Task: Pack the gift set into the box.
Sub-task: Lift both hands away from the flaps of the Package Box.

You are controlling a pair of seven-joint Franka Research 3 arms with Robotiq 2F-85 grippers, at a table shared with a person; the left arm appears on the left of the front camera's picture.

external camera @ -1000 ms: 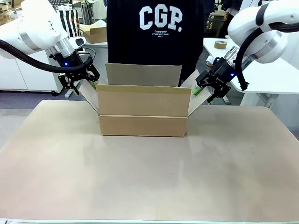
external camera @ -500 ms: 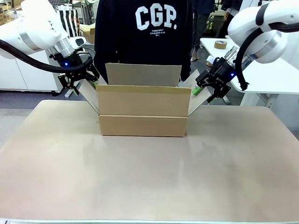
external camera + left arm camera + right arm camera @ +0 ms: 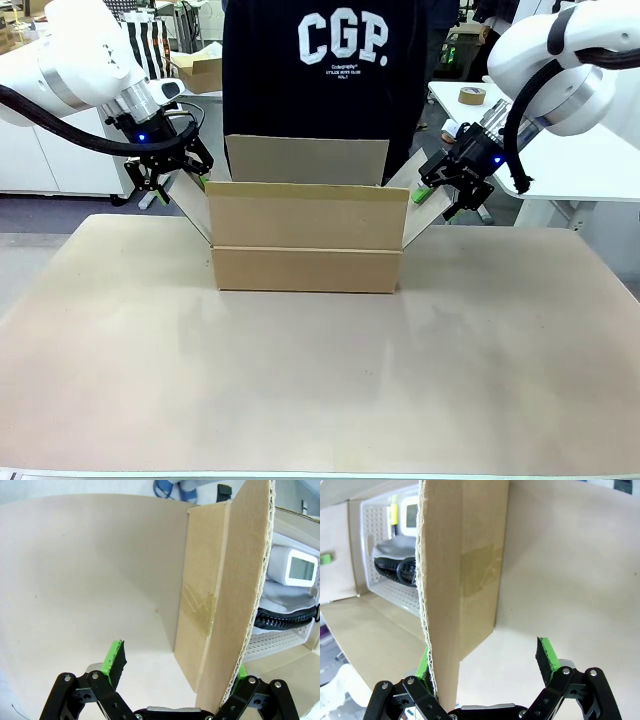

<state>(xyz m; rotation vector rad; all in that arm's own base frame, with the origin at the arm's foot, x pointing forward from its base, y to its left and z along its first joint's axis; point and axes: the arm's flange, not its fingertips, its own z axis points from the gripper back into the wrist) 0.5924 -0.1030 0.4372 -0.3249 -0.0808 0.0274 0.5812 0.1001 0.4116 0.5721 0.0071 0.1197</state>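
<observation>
Tan table (image 3: pixel 320 380) holds the box (image 3: pixel 305 240) near its far side, in front of a person (image 3: pixel 320 90) in a black top. The left gripper (image 3: pixel 172 185) is spread wide around the left side flap (image 3: pixel 190 205). The right gripper (image 3: pixel 440 200) is spread wide around the right side flap (image 3: pixel 418 215). A white basket (image 3: pixel 385 587) sits inside the box.

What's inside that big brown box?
The box holds a white perforated basket with a white screen gadget, grey fabric and something black. The raised side flap covers the rest of it.
</observation>
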